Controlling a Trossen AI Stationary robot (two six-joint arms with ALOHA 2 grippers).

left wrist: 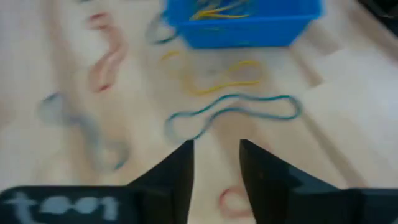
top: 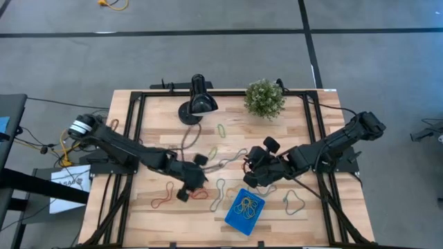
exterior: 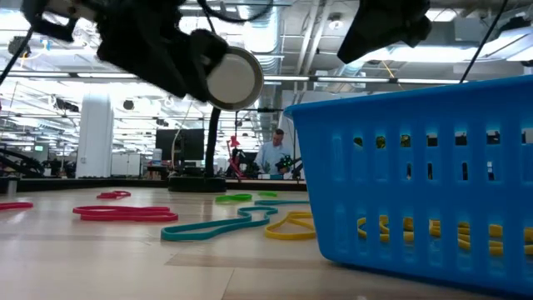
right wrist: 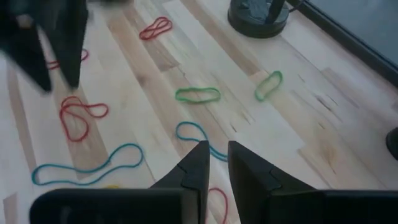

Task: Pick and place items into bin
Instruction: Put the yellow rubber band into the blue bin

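Note:
Rubber bands lie scattered flat on the wooden table: a teal one [left wrist: 233,112], a yellow one [left wrist: 217,78], red ones [right wrist: 81,115] and green ones [right wrist: 197,94]. The blue bin [top: 244,211] stands near the front edge with several yellow bands [top: 248,205] inside. My left gripper [top: 196,178] hovers left of the bin, open, with nothing between its fingers [left wrist: 214,168]; the teal band lies just ahead of it. My right gripper [top: 257,164] hangs above the table just behind the bin, its fingers [right wrist: 217,162] slightly apart and empty, above another teal band [right wrist: 193,134].
A black lamp [top: 199,104] and a small green plant [top: 264,98] stand at the table's far edge. A black frame [top: 135,138] runs along the table's sides. More bands [top: 297,202] lie in the middle [top: 232,158] and right of the bin.

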